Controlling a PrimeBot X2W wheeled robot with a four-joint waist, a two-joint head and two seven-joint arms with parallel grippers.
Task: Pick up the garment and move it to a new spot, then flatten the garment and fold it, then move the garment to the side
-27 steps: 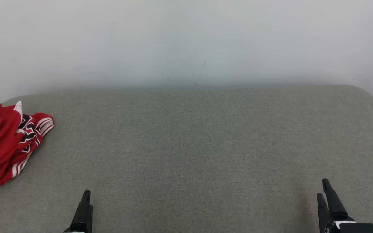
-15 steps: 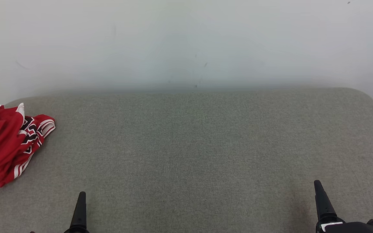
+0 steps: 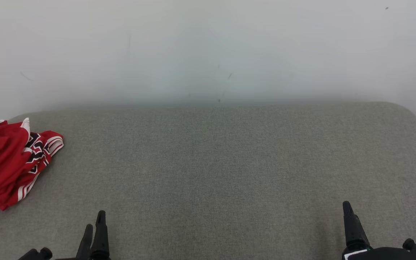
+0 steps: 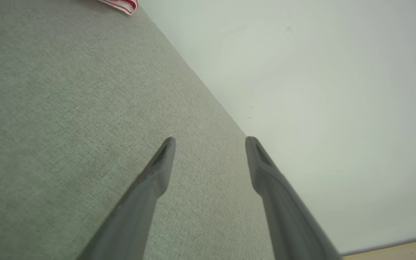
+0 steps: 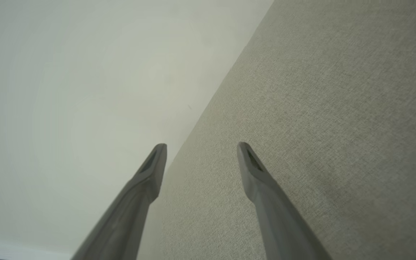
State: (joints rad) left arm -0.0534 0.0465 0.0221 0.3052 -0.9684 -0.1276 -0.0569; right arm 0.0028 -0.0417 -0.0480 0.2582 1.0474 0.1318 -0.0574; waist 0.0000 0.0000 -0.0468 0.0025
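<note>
The garment [image 3: 7, 164], a red jersey with white and black trim, lies crumpled at the far left of the grey cushioned surface [image 3: 215, 169]; a corner of its striped hem [image 4: 121, 4] peeks in at the top of the left wrist view. My left gripper [image 3: 94, 225] sits at the lower left, well to the right of the garment and apart from it. Its fingers stand open in the left wrist view [image 4: 209, 139] with nothing between them. My right gripper [image 3: 349, 209] is at the lower right, open and empty too [image 5: 200, 145].
A pale wall [image 3: 208, 50] rises behind the grey surface. The surface's right end curves off near the frame edge [image 3: 415, 115], with a dark strip of floor beyond.
The camera has tilted slightly, shifting the whole scene down. My left gripper has turned, so both its fingers now show. The right gripper has slid a little left. The garment has not moved.
</note>
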